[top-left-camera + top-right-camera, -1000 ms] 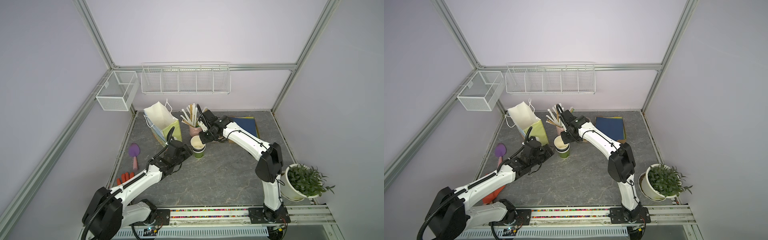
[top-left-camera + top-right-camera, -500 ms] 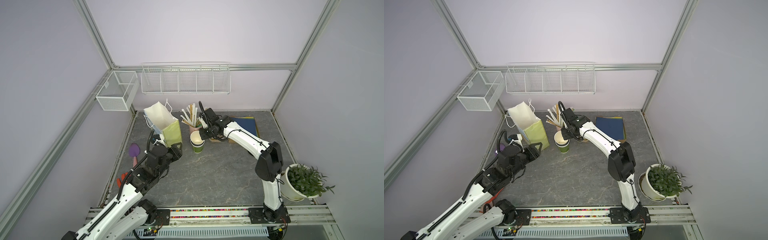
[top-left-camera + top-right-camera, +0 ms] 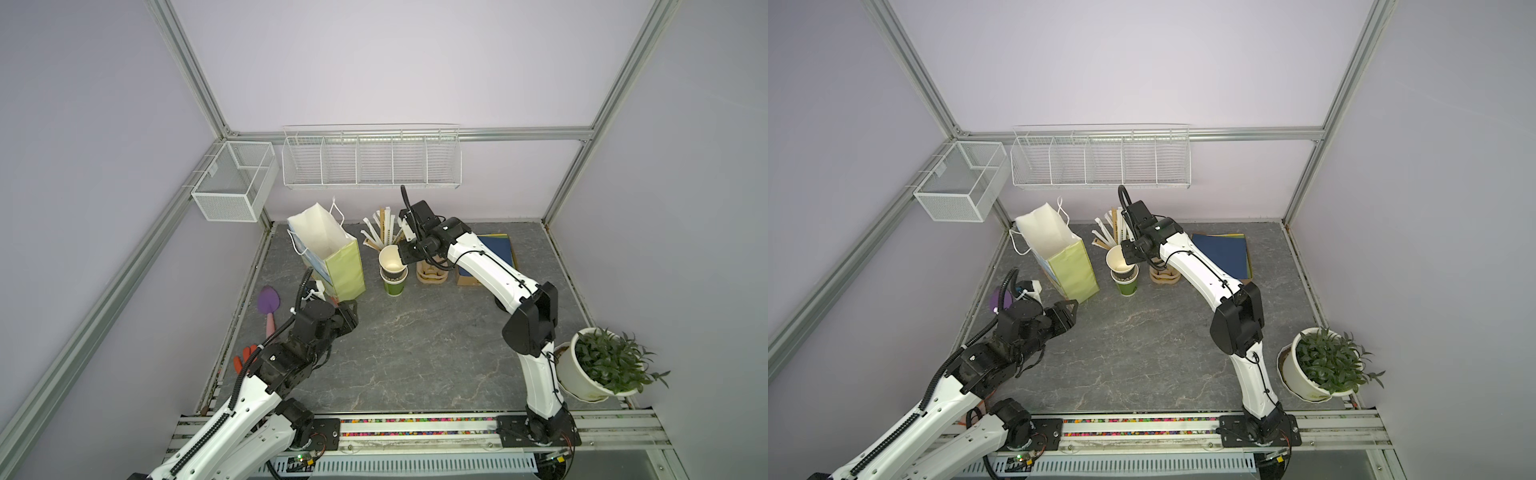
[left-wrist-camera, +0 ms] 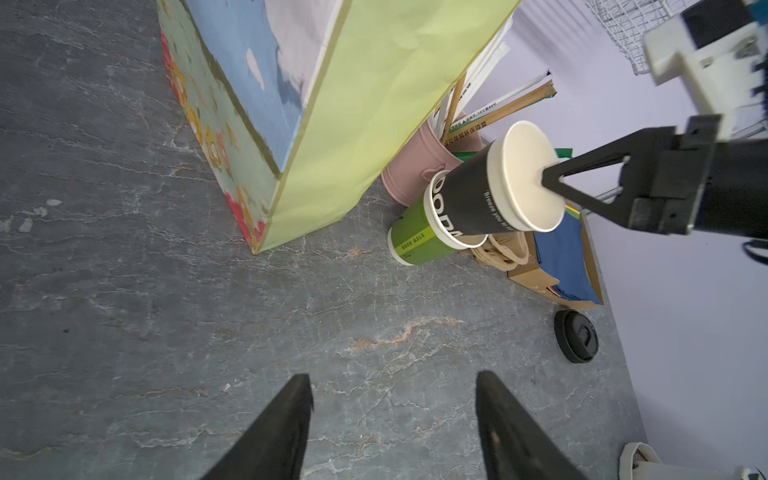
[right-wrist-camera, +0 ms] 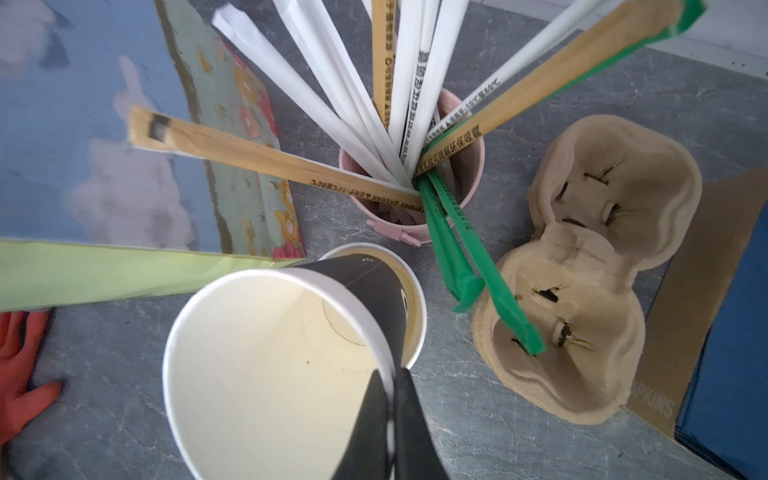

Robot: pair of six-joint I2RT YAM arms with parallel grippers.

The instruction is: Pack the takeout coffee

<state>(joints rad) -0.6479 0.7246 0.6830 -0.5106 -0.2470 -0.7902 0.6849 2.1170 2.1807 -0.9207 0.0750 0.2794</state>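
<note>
The takeout coffee point(image 4: 473, 199), a black paper cup with a cream inside point(image 5: 270, 365), is tilted, with its base still in the mouth of a green paper cup point(image 4: 415, 239). My right gripper point(image 5: 388, 374) is shut on its rim, one finger inside and one outside; both top views show this grip point(image 3: 402, 257) point(image 3: 1126, 255). An open gift bag point(image 3: 328, 249) with a lime side stands just left of the cups. My left gripper point(image 4: 392, 376) is open and empty over bare floor in front of the bag point(image 3: 351, 309).
A pink cup of wrapped straws point(image 5: 457, 166) and a pulp cup carrier point(image 5: 582, 270) stand close behind the cups, with blue napkins point(image 3: 494, 249) to the right. A black lid point(image 4: 577, 336) lies on the floor. A purple scoop point(image 3: 268, 301) and an orange glove point(image 3: 243, 359) lie at the left, a potted plant point(image 3: 602, 365) at the front right.
My left arm has pulled back from the green cup toward the front left, its jaws a little wider. My right gripper has raised and tilted the black cup in the green one.
</note>
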